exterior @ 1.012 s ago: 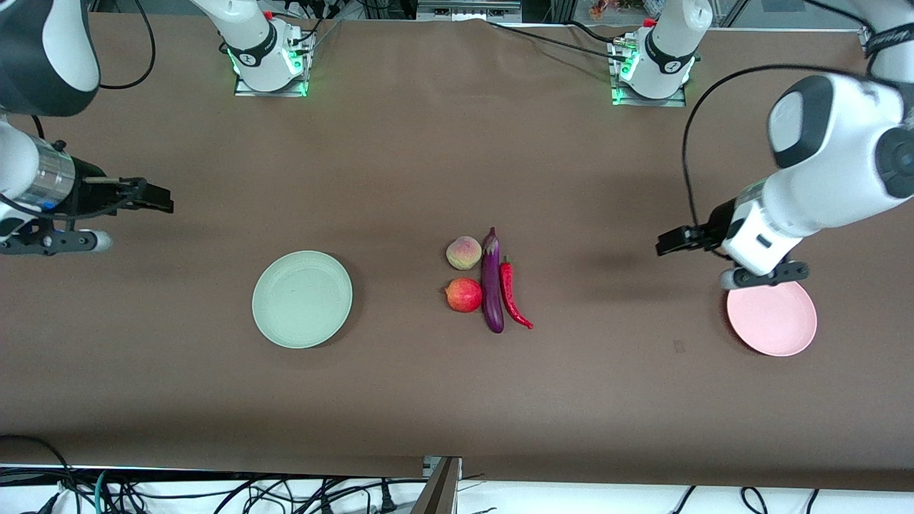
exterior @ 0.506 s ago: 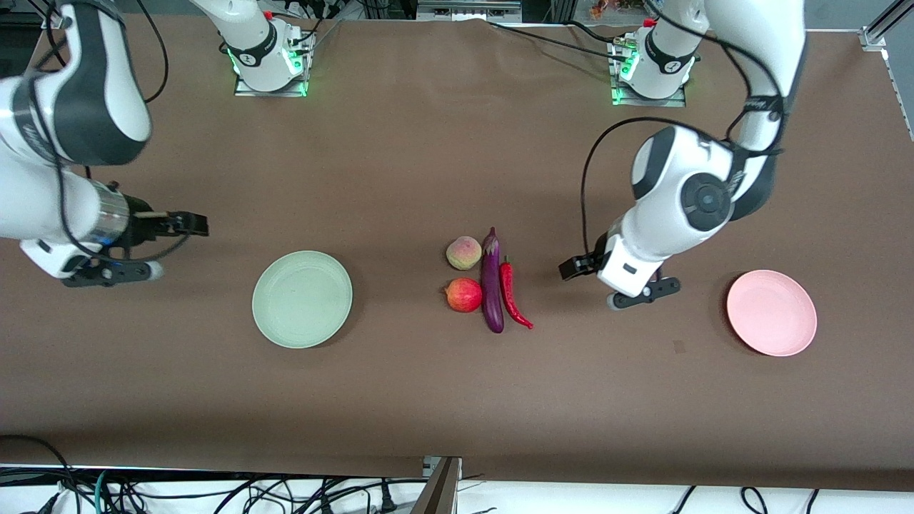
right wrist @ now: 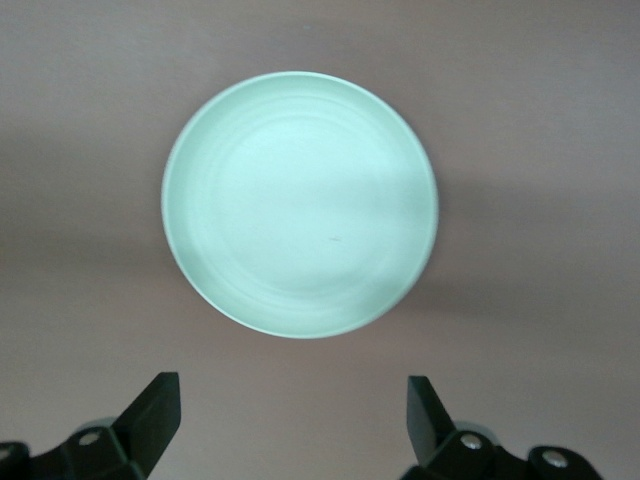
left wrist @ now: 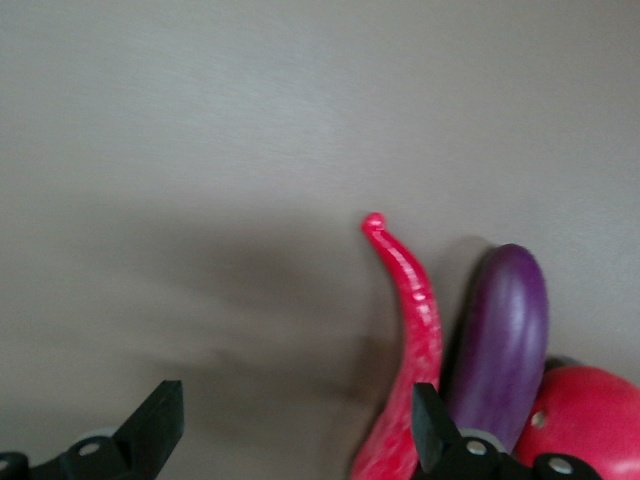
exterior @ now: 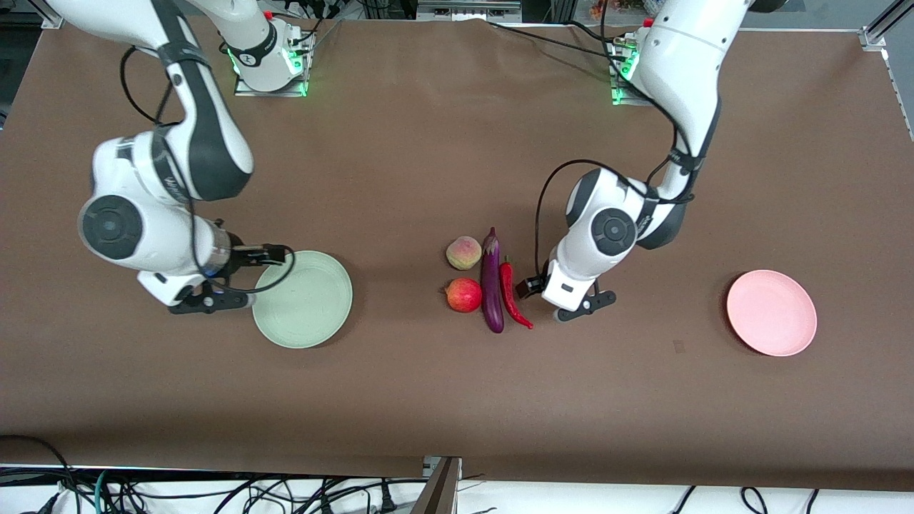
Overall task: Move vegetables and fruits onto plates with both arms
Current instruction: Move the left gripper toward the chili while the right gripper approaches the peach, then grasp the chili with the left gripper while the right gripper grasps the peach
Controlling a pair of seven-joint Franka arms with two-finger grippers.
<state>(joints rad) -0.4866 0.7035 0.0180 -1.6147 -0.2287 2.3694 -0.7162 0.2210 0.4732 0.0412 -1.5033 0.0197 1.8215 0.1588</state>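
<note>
Hovering beside chili (exterior: 513,293), left hand (exterior: 529,288) open; chili looks light, slick, thin: pinch mid-body. Right hand (exterior: 277,252) open, over green plate (exterior: 314,318) rim.

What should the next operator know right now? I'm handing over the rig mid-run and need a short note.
Left gripper: open, empty, beside the red chili pepper.
Right gripper: open, empty, at the edge of the pale green plate.
Eggplant, chili, peach and pomegranate-like fruit lie clustered mid-table on the cloth.
Pink plate sits toward the left arm's end; both plates hold nothing.
Done: nothing transferred.
Left: all four items.
</note>
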